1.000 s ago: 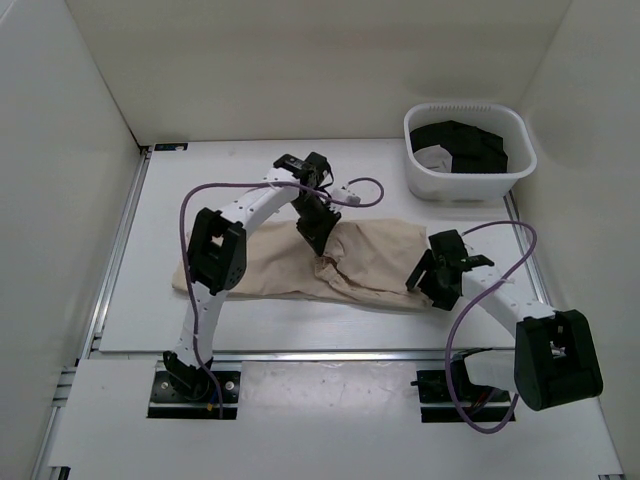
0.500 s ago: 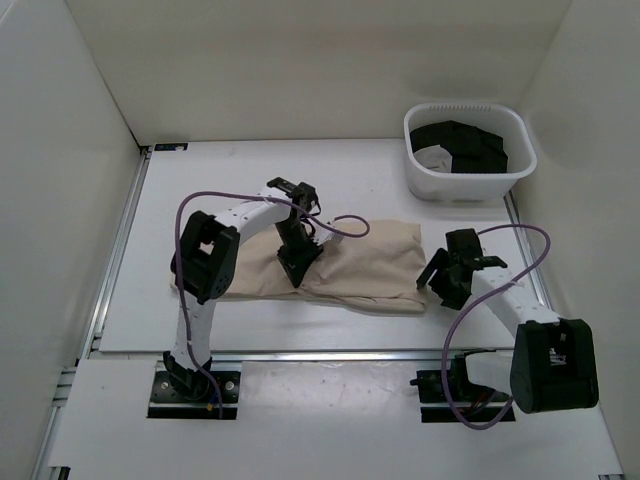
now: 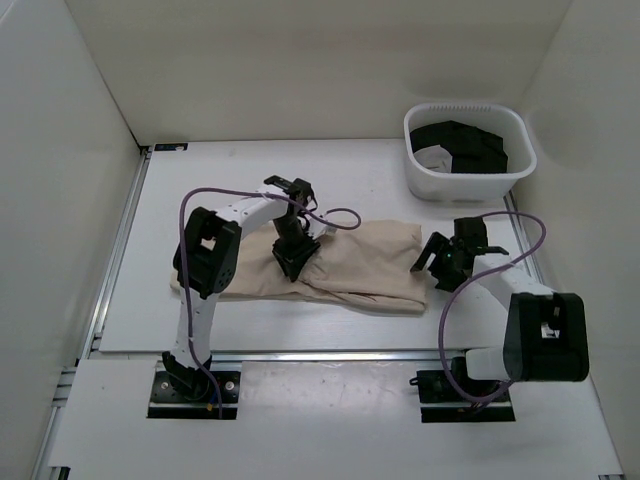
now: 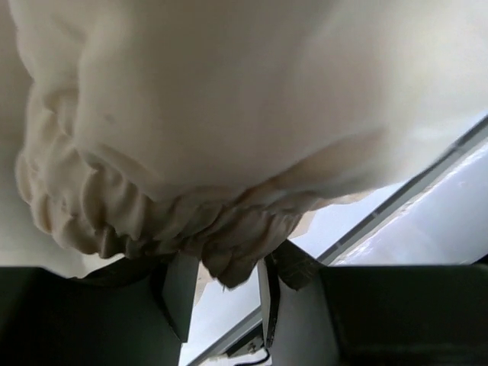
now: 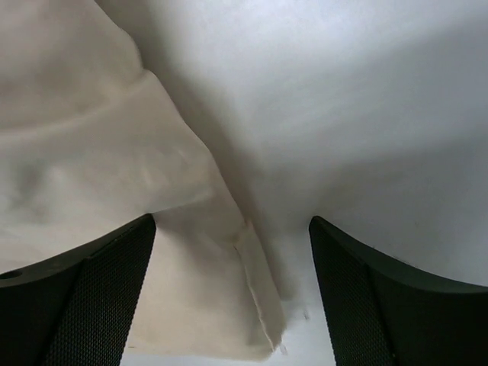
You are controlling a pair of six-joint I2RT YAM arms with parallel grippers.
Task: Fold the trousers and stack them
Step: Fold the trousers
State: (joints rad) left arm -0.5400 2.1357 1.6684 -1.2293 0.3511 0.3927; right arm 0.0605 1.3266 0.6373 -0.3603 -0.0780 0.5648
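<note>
The white counter (image 3: 250, 170) carries the beige trousers (image 3: 365, 262), lying as a long wrinkled band across its middle, closer to the near edge. A white basket (image 3: 465, 190) of dark clothes (image 3: 462, 145) sits in the far right corner. The left tool (image 4: 223, 286) is partly open at a bunched fold of the trousers. The right tool (image 5: 232, 290) gapes wide over their right end, holding nothing.
</note>
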